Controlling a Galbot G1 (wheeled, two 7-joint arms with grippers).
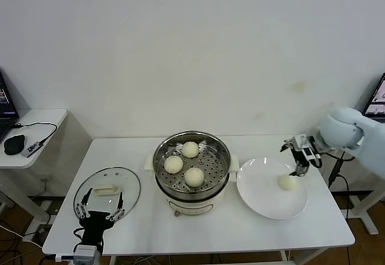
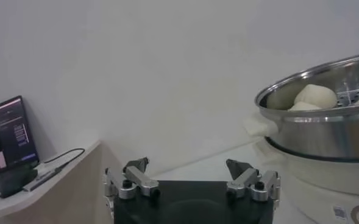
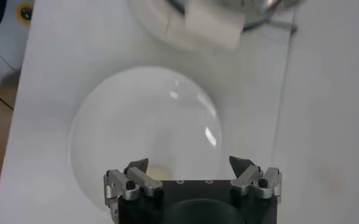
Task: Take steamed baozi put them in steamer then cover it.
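Three buns [image 1: 184,163] lie in the steamer [image 1: 191,169]; the fourth bun [image 1: 288,182] is on the plate [image 1: 264,196] right of it. Right gripper [image 1: 299,163], jaws apart, hangs above that bun. Left gripper [image 1: 101,208], also apart, waits over the lid [image 1: 107,190], left of the steamer

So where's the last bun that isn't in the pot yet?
In the head view, the baozi lies on the white plate, right of the steamer, just below the open right gripper.
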